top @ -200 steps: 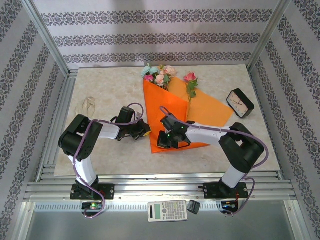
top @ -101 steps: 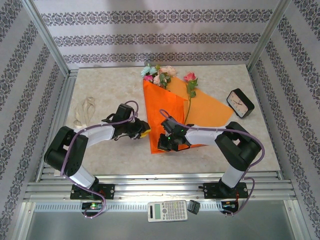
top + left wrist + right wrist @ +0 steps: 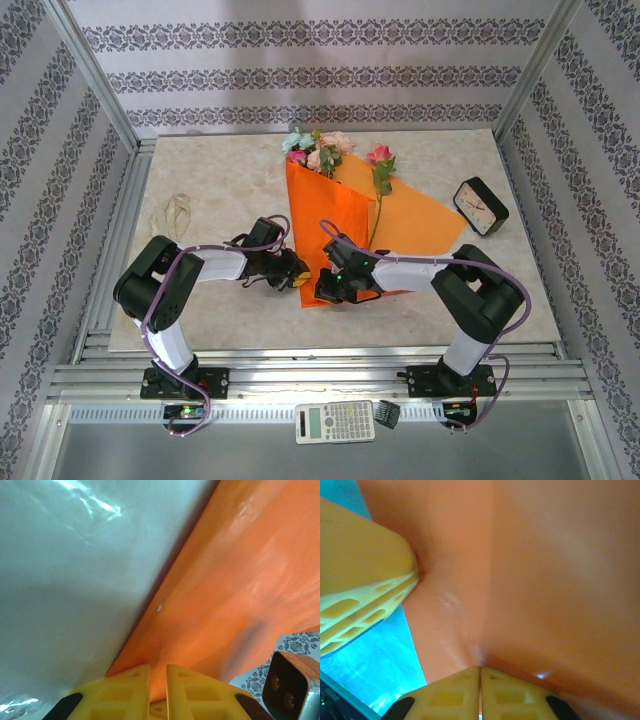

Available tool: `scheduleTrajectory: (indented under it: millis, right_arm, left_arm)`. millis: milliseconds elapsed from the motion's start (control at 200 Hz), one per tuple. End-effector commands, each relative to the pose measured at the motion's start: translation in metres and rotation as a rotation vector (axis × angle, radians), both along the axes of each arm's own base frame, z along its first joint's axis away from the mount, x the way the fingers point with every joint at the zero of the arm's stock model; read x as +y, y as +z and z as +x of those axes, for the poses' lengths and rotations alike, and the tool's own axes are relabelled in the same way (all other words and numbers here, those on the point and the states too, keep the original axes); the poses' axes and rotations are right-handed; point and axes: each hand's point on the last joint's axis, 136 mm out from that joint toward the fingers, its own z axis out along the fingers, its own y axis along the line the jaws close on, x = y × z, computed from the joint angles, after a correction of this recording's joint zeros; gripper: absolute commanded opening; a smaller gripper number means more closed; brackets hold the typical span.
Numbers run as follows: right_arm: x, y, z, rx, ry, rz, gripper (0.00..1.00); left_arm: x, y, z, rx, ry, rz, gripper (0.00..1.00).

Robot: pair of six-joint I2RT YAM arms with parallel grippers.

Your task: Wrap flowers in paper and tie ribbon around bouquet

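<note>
Stripy wallpaper (image 3: pixel 300 80) goes all around a pale table (image 3: pixel 220 170). A big orange paper (image 3: pixel 420 225) lies in the middle of the table. One side of it is folded over, so it looks like a long pointy shape. The flowers (image 3: pixel 318 150) are at the far end of the paper. Most of the pink, peach and blue heads poke out past its edge. One pink flower lies a bit to the right on the open sheet, with its green stem showing.

The left claw (image 3: pixel 293 270) is at the near left edge of the paper. From its own camera, its yellow fingers (image 3: pixel 192 690) are almost together and the paper's edge runs by the left one. The right claw (image 3: pixel 333 287) is just beside it, at the near corner of the paper. Its fingers (image 3: pixel 515 695) are squeezed tight, and the paper wrinkles where they pinch it.

The ribbon (image 3: pixel 172 212) lies loose on the table, far off to the left. A black clock (image 3: pixel 480 206) stands to the right of the paper. A calculator (image 3: pixel 335 422) lies in front of the arms.
</note>
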Motion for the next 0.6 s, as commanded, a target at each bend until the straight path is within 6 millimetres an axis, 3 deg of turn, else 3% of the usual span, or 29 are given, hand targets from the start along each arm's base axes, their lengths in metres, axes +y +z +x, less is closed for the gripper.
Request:
scheduleTrajectory:
  millis: [0,130,235,425,519,594]
  right_arm:
    - [-0.006,0.019,-0.005,-0.027,0.036,-0.035,0.26]
    - [-0.004,0.071,0.012,-0.119,0.024,-0.008,0.4]
    - [-0.026,0.096,0.023,-0.149,-0.042,-0.02,0.43]
    - [-0.134,0.094,0.025,-0.145,-0.332,-0.128,0.48]
    - [-0.195,0.079,0.009,-0.088,-0.53,-0.165,0.51]
    - [-0.227,0.067,-0.001,-0.059,-0.658,-0.151,0.54]
  left_arm:
    - [0.006,0.014,0.0,-0.029,-0.006,0.044,0.16]
    - [-0.008,0.037,-0.004,-0.055,-0.059,0.008,0.17]
    - [-0.03,0.046,-0.005,-0.067,-0.108,-0.037,0.17]
    - [-0.054,0.042,-0.009,-0.065,-0.169,-0.039,0.17]
    - [-0.056,0.038,-0.012,-0.064,-0.179,-0.033,0.16]
    - [-0.056,0.036,-0.015,-0.058,-0.19,-0.034,0.16]
